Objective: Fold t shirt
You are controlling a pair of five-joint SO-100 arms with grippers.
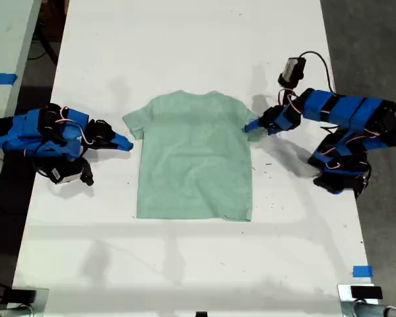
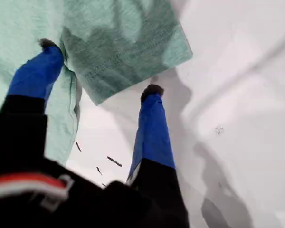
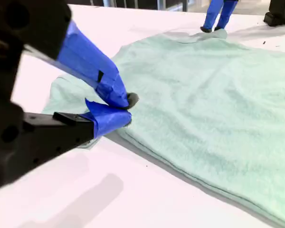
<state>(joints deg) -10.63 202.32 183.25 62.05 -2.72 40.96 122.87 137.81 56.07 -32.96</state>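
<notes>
T-shirt (image 1: 195, 158) lies flat; my first claw (image 2: 99, 66) straddles one sleeve.

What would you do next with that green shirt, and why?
Probably close my first gripper on the sleeve. Its jaws stand open astride the sleeve's edge, while my second gripper looks nearly shut at the other sleeve. The t shirt lies flat and unfolded on the table, so both sleeves need gripping first.

First gripper (image 2: 97, 66) agape; second gripper (image 3: 128, 109) closed

t shirt (image 1: 195, 158) flat on white table (image 1: 185, 53)
</notes>
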